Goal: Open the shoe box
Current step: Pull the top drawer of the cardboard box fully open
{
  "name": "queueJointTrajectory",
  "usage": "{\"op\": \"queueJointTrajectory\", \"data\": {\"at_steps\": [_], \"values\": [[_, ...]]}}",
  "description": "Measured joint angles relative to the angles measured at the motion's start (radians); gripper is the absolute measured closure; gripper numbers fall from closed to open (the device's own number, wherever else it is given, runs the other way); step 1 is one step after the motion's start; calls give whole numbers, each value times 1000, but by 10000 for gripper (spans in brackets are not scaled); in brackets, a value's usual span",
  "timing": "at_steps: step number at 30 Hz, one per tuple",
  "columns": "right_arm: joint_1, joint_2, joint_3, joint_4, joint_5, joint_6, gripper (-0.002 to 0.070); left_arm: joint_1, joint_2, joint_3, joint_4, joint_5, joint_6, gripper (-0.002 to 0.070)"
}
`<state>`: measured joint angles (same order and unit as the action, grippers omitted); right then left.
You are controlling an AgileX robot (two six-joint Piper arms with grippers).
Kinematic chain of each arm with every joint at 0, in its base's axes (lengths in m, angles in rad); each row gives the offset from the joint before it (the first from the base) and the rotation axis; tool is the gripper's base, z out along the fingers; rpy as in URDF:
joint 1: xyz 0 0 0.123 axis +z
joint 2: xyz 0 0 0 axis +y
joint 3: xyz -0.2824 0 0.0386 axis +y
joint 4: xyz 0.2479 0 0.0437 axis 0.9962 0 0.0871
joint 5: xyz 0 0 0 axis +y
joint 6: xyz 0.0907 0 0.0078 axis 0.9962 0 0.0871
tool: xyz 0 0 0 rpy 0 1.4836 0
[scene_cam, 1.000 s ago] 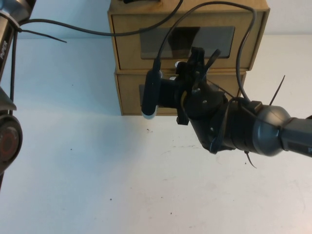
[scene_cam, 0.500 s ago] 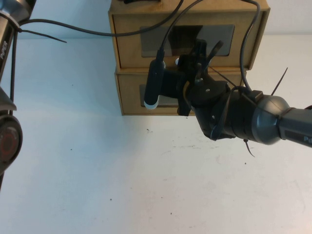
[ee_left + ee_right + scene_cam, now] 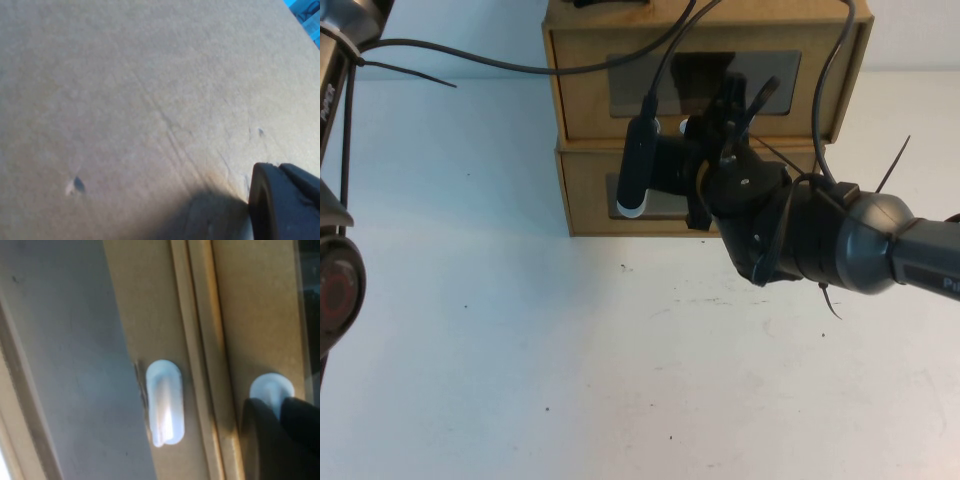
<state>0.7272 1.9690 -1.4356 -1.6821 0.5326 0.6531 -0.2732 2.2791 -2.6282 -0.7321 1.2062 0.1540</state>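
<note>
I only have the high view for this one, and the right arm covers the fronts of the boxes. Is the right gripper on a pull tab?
Observer: Yes. In the right wrist view the right gripper has its fingers closed together over the end of the upper tab.
Operator: Which box does that tab belong to?
Observer: The upper box. The lower tab, on the lower box, stands apart from the fingers, untouched.
Operator: And the left gripper? I see only its arm at the left edge.
Observer: The left gripper faces a plain bare surface, and nothing else shows near it.
</note>
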Motion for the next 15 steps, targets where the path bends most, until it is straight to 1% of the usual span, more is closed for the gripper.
{"op": "queueJointTrajectory", "data": {"at_steps": [3, 12, 15], "values": [[0, 0, -2, -3, 2, 0, 643, 0, 0, 0, 0, 0, 0, 679], [0, 0, -2, -4, 2, 0, 649, 0, 0, 0, -2, 0, 0, 679], [0, 0, -2, -5, 2, 0, 662, 0, 0, 0, -2, 0, 0, 679]]}}
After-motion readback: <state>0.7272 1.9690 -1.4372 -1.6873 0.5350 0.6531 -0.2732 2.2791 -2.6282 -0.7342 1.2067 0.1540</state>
